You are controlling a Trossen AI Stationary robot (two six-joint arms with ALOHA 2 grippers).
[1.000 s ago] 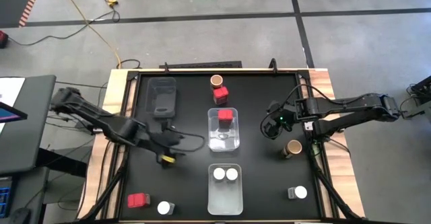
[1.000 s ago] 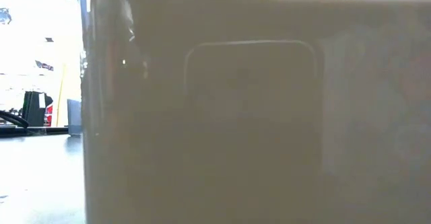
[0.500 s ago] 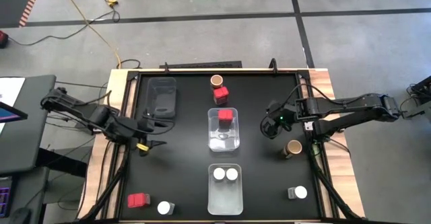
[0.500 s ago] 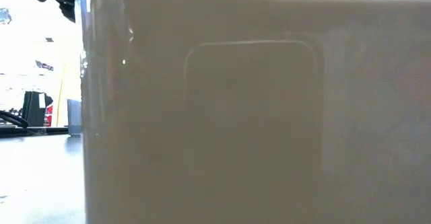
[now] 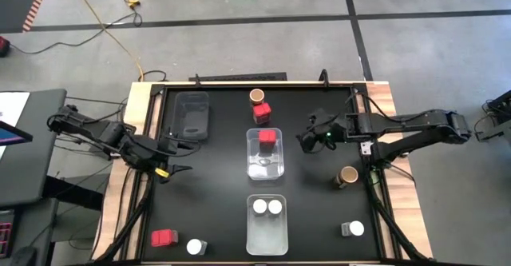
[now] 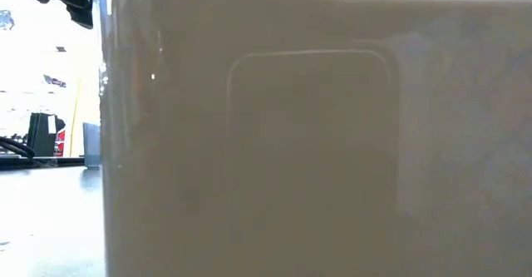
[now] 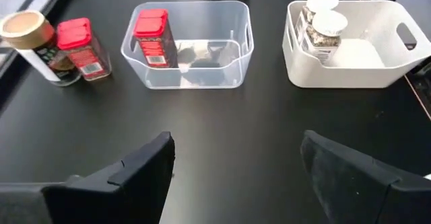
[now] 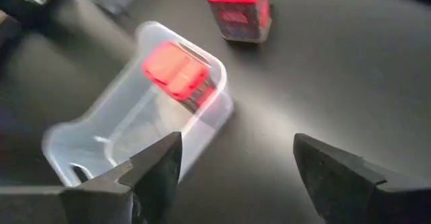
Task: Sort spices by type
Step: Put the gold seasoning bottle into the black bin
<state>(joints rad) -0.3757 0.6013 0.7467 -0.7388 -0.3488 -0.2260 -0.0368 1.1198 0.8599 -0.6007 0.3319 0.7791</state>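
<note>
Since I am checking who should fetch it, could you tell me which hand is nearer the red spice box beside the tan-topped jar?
The right hand, just diagonally off the red spice box; the left hand sits farther across the table.

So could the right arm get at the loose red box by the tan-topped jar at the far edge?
Probably yes. The right gripper is open, empty, hovering beside the clear tub, and the red box stands just beyond on bare mat. The tan-topped jar touching it could crowd one finger.

Grey concrete floor, dark seam lines, yellow cable
</note>
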